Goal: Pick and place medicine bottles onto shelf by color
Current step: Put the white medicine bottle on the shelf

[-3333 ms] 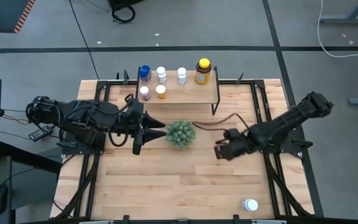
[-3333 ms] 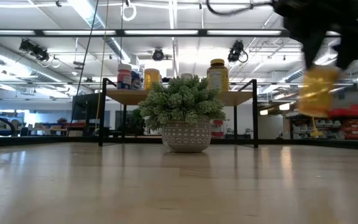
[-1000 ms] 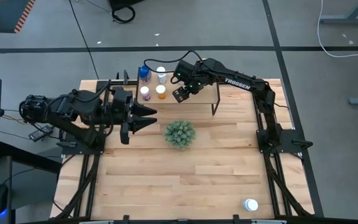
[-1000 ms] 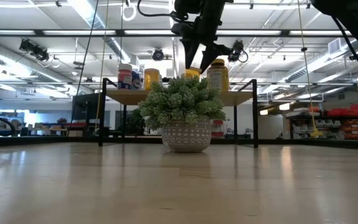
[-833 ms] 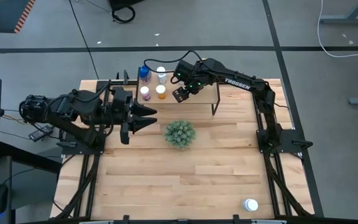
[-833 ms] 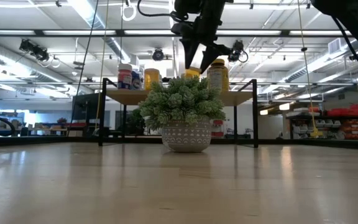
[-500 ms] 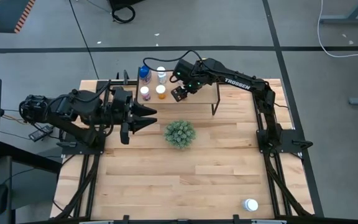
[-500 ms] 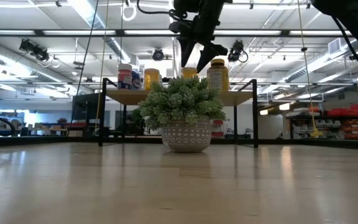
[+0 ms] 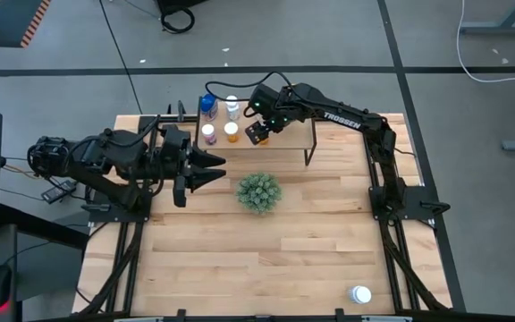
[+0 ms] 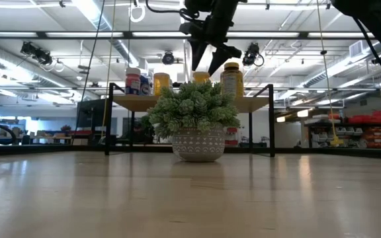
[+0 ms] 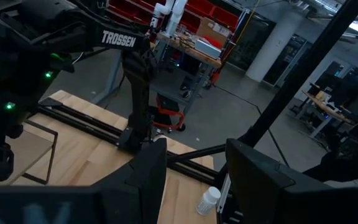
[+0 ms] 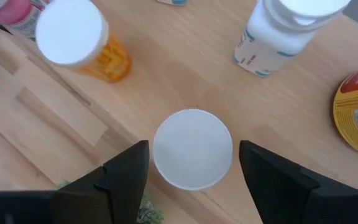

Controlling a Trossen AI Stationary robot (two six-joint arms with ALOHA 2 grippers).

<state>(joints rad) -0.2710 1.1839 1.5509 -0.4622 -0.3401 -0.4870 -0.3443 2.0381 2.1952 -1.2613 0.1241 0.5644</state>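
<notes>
On the shelf [image 9: 290,136] stand a blue bottle [image 9: 207,105], a white one [image 9: 232,105], a purple one [image 9: 208,132] and an orange one [image 9: 232,131]. My right gripper [image 12: 192,155] hangs open over the shelf, pointing steeply down. Its fingers stand on either side of a white-capped bottle [image 12: 192,148], with a narrow gap on each side. In the low view that bottle [image 10: 202,77] is orange and stands upright on its base beside the amber, yellow-capped bottle [image 10: 231,79]. My left gripper [image 9: 217,170] waits level and open at the table's left.
A green plant ball in a pot [image 9: 259,192] stands mid-table in front of the shelf, between my two grippers. One white bottle [image 9: 359,293] stands near the table's near right corner. The near half of the tabletop is bare wood.
My right gripper's fingers have come up and across from the table's right side to the shelf and spread wider above the white-capped orange bottle. The bottle now stands upright on the shelf.
</notes>
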